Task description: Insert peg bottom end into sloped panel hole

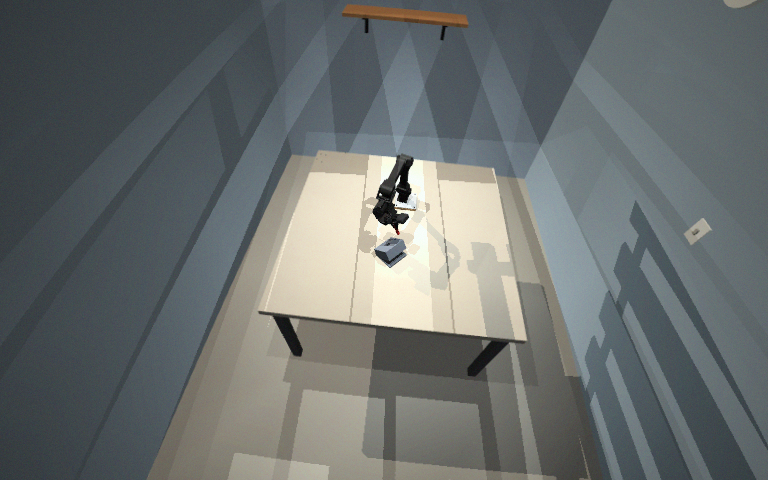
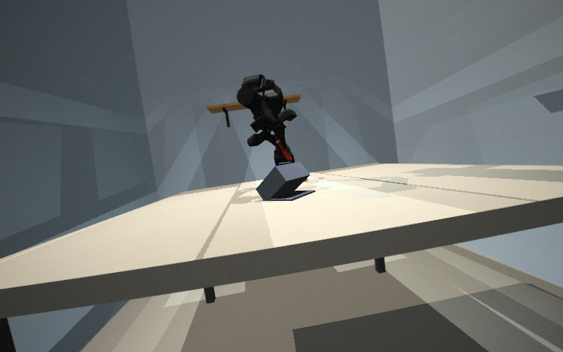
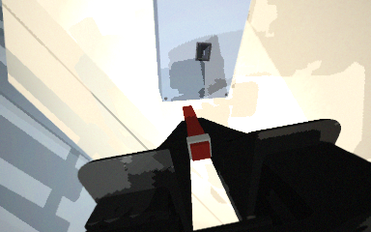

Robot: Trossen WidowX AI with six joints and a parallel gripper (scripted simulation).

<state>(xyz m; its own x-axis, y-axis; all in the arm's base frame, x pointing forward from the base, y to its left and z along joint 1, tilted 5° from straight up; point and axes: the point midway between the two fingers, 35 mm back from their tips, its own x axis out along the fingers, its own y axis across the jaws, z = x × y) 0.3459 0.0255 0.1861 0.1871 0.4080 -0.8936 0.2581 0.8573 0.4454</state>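
My gripper (image 3: pixel 197 140) (image 2: pixel 278 146) (image 1: pixel 394 225) is shut on the red peg (image 3: pixel 194 127) (image 2: pixel 283 149) (image 1: pixel 397 229). The peg has flat sides and hangs tilted, lower end toward the panel. The sloped grey panel (image 3: pixel 193 43) (image 2: pixel 282 178) (image 1: pixel 390 247) stands on the table (image 1: pixel 317 271) (image 2: pixel 373 207) just ahead of the gripper. Its small dark square hole (image 3: pixel 203 50) shows in the wrist view, above and slightly right of the peg's tip. The peg's tip is short of the panel, not touching it. In the exterior view the panel hides the peg's lower end.
The arm's base (image 1: pixel 406 202) stands on the table behind the gripper. A wooden shelf (image 1: pixel 404 15) (image 2: pixel 232 106) hangs on the far wall. The panel sits on a thin flat base plate (image 2: pixel 296 195).
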